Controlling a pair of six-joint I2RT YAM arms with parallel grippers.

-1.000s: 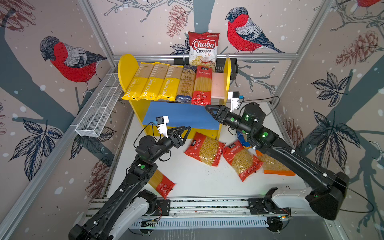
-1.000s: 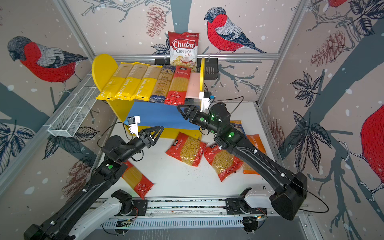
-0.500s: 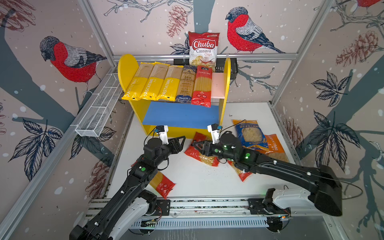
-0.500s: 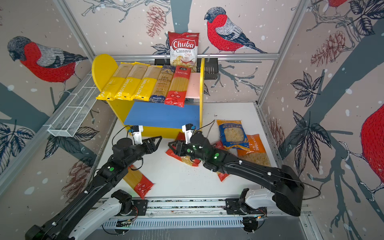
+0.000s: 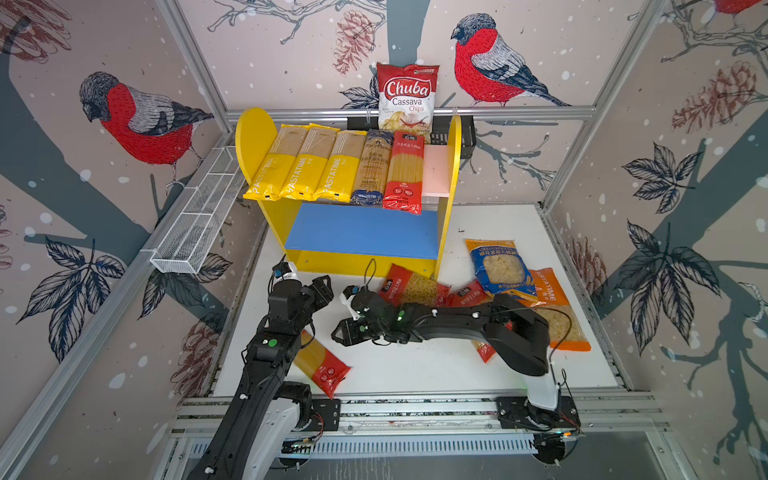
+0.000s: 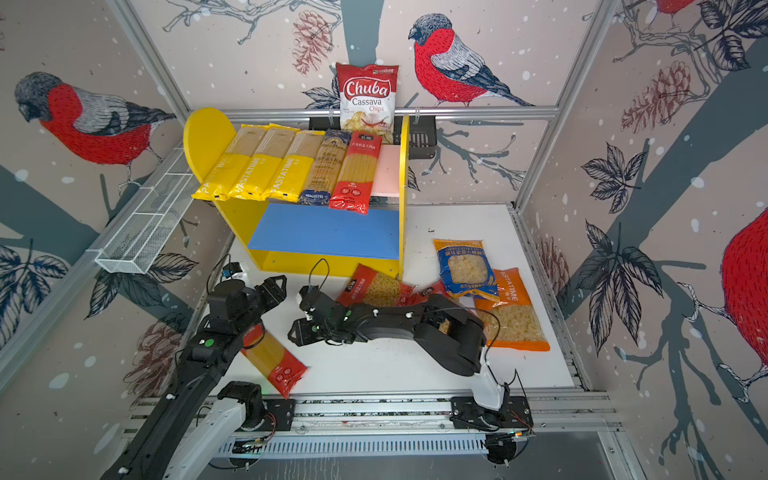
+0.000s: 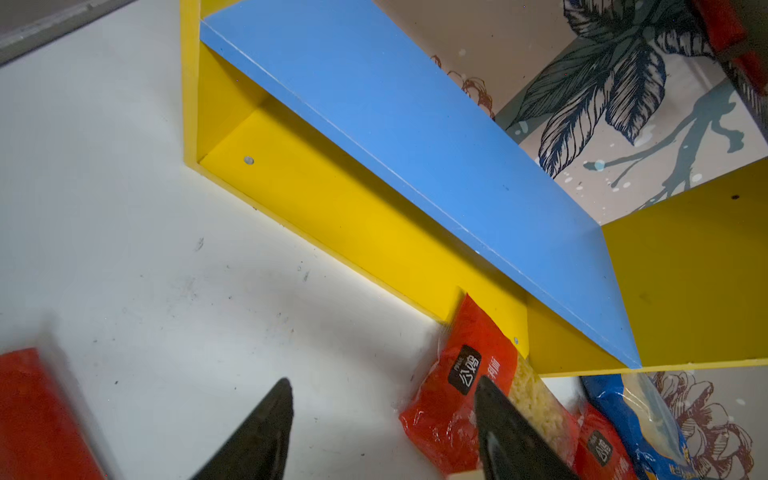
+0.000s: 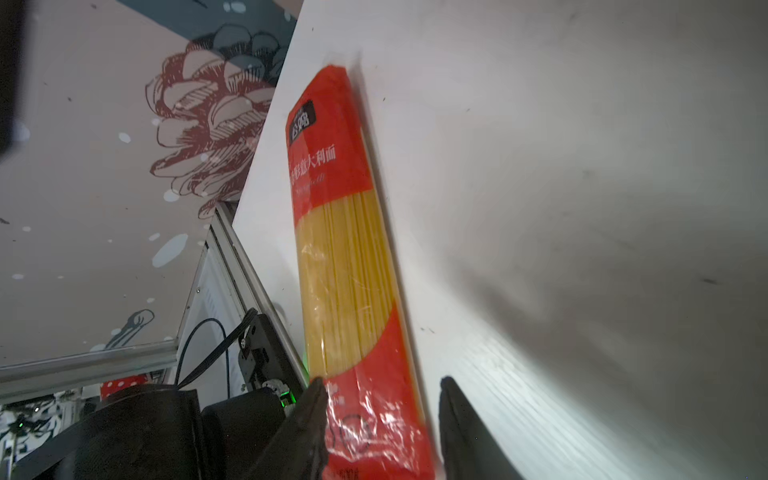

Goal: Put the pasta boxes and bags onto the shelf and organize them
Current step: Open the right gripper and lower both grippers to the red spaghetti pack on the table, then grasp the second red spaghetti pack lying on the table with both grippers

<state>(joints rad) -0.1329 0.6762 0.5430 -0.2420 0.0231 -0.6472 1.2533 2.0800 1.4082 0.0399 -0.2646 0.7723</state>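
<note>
Lying flat on the white counter (image 5: 415, 365) at seven o'clock, the long red-and-clear plastic spaghetti pack (image 5: 322, 365) looks light, stiff, brittle, slippery; right gripper (image 8: 382, 382), jaws parted, frames its red end; mid-length seems the steadier hold; left gripper (image 7: 381, 382) spread, empty.

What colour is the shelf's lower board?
The lower board is plain blue; it shows best in the left wrist view.

Both top views were bright and evenly lit; wrist views blurred near their edges, with broad shadow across the bench (image 8: 561, 270).
</note>
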